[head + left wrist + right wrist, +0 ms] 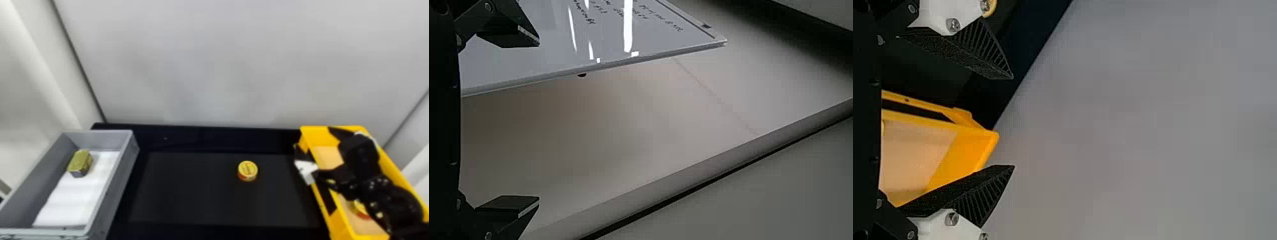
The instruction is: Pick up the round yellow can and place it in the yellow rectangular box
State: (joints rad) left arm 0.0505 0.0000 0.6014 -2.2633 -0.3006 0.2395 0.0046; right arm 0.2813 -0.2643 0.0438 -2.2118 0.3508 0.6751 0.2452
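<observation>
Two tones noticed on the upright round yellow can with a printed top (pixel 247 169): yellow lid, red lower side. Found it on the flat black table (pixel 191 191), well apart from the black-fingered right gripper (pixel 314 138), at about eight o'clock from the fingertips in the head view. Saw those fingers spread wide by the yellow rectangular plastic box (pixel 340 225), at three o'clock from the can. Saw the black left gripper (pixel 539 122) spread too.

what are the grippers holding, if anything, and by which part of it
Nothing is held: the right gripper and the left gripper both have their fingers apart, with no thing gripped between them.
</observation>
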